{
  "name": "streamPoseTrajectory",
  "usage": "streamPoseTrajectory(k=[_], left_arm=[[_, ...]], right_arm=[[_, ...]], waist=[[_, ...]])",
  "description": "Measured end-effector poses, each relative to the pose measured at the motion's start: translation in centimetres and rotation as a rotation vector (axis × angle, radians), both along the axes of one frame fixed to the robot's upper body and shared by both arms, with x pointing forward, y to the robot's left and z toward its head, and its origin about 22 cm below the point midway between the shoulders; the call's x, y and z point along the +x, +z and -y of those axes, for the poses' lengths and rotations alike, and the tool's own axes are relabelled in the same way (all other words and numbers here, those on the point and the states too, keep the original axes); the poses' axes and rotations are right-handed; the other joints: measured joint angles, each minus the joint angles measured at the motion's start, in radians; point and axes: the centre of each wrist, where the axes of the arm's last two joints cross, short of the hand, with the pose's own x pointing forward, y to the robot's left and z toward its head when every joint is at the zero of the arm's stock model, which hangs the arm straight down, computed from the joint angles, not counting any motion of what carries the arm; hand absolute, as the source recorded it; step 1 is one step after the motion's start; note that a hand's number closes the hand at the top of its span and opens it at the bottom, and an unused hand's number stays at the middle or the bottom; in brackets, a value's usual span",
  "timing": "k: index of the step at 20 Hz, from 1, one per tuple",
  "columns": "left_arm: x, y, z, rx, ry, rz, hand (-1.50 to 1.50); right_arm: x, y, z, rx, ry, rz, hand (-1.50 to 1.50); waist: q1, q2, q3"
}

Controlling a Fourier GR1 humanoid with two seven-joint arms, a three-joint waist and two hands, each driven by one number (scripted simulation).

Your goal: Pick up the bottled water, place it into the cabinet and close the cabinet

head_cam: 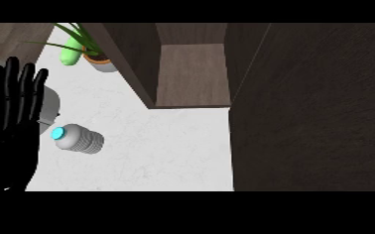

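Note:
The bottled water [81, 139], ribbed and pale grey with a cyan cap, sits on the white counter [168, 148] at the lower left. My left hand [18, 114] shows at the left edge, open with fingers up, just left of the bottle and not touching it. The dark wood cabinet [192, 74] stands at the back centre, its inside shelf bare. Its door [307, 109] is swung open and fills the right side of the view. My right hand does not show.
A potted plant [99, 57] with long green leaves and a light green object [70, 54] stand at the back left beside the cabinet wall. A round grey object [50, 104] sits partly behind my left hand.

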Motion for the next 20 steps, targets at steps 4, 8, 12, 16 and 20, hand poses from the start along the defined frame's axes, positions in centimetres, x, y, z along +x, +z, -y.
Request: streamPoseTrajectory(k=[4, 8, 12, 16, 20], left_arm=[[-0.2, 0.3, -1.8, 0.011, 0.059, -0.013, -1.50], [-0.7, -1.0, -4.6, -0.048, 0.140, -0.112, -1.50], [-2.1, -0.9, -4.9, -0.120, 0.173, -0.236, -1.50], [-4.3, -0.7, -4.2, -0.145, 0.185, -0.282, -1.50], [-5.8, -0.2, -3.8, -0.154, 0.207, -0.307, -1.50]], right_arm=[[-1.1, 0.1, 0.5, 0.014, -0.003, 0.013, -1.50], [-2.8, 0.1, 0.4, 0.041, 0.032, -0.062, -1.50], [-4.5, 0.1, 0.2, 0.072, 0.082, -0.174, -1.50], [-7.5, 1.1, -0.3, 0.084, 0.100, -0.226, -1.50], [-9.0, 0.8, 0.1, 0.078, 0.102, -0.248, -1.50]], waist=[[0.011, -0.016, -0.010], [0.015, -0.023, -0.015], [0.017, -0.026, -0.016], [0.016, -0.027, -0.016], [0.015, -0.027, -0.016]])
